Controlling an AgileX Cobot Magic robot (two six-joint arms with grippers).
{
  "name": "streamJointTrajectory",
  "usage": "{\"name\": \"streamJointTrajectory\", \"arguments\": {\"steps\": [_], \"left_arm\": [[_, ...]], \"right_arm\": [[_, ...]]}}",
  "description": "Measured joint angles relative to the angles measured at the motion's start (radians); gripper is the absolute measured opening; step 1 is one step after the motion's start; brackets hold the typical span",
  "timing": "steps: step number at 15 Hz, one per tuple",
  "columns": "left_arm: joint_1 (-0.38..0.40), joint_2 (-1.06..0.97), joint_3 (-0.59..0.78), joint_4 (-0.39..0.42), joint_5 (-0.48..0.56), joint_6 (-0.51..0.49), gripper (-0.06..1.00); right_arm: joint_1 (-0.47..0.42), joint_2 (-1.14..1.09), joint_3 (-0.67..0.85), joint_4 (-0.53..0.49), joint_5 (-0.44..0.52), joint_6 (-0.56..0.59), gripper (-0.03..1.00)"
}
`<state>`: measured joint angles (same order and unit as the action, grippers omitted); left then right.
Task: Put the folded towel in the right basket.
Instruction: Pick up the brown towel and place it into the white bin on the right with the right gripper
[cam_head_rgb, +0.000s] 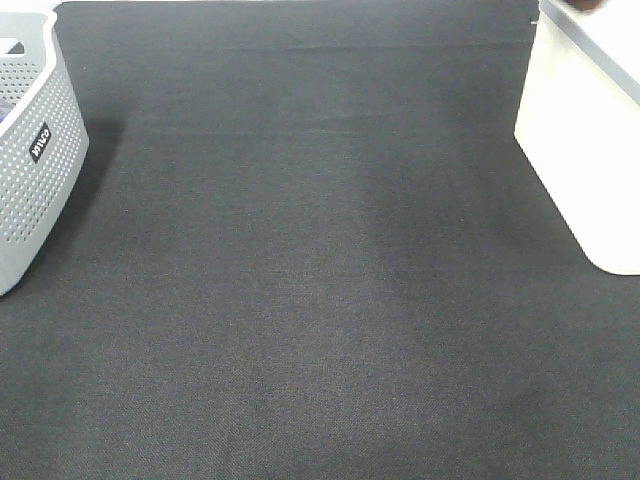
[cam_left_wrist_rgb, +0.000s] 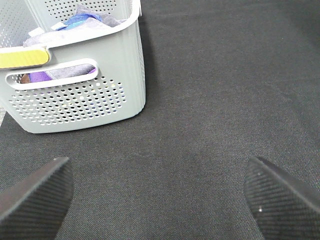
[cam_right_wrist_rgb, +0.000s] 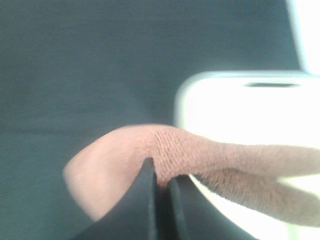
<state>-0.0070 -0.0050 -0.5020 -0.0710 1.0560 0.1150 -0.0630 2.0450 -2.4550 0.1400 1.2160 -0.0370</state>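
In the right wrist view my right gripper (cam_right_wrist_rgb: 162, 197) is shut on a fold of the pinkish-brown towel (cam_right_wrist_rgb: 200, 155). It holds the towel in the air over the rim of the white right basket (cam_right_wrist_rgb: 240, 100). The towel hangs out to both sides of the jaws. In the exterior high view the white basket (cam_head_rgb: 590, 150) stands at the right edge, with a blurred bit of the towel over it, and the grippers can't be made out there. My left gripper (cam_left_wrist_rgb: 160, 200) is open and empty above the black cloth, a little in front of the grey basket (cam_left_wrist_rgb: 90, 95).
The grey perforated basket (cam_head_rgb: 30, 160) stands at the left edge and holds several cloths in purple and blue (cam_left_wrist_rgb: 82, 20). The black table cloth (cam_head_rgb: 320, 280) spans the space between the two baskets.
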Motion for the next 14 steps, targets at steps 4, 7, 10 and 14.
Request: {"name": "streamJointTrajectory", "arguments": {"steps": [4, 7, 10, 14], "left_arm": [[0.000, 0.000, 0.000, 0.000, 0.000, 0.000, 0.88], [0.000, 0.000, 0.000, 0.000, 0.000, 0.000, 0.88], [0.000, 0.000, 0.000, 0.000, 0.000, 0.000, 0.88], [0.000, 0.000, 0.000, 0.000, 0.000, 0.000, 0.88]], "right_arm": [[-0.142, -0.006, 0.153, 0.024, -0.001, 0.000, 0.00], [-0.170, -0.006, 0.295, 0.018, 0.000, 0.000, 0.00], [-0.171, 0.010, 0.371, -0.018, 0.006, 0.000, 0.06], [-0.171, 0.027, 0.375, -0.011, 0.005, 0.002, 0.75]]}}
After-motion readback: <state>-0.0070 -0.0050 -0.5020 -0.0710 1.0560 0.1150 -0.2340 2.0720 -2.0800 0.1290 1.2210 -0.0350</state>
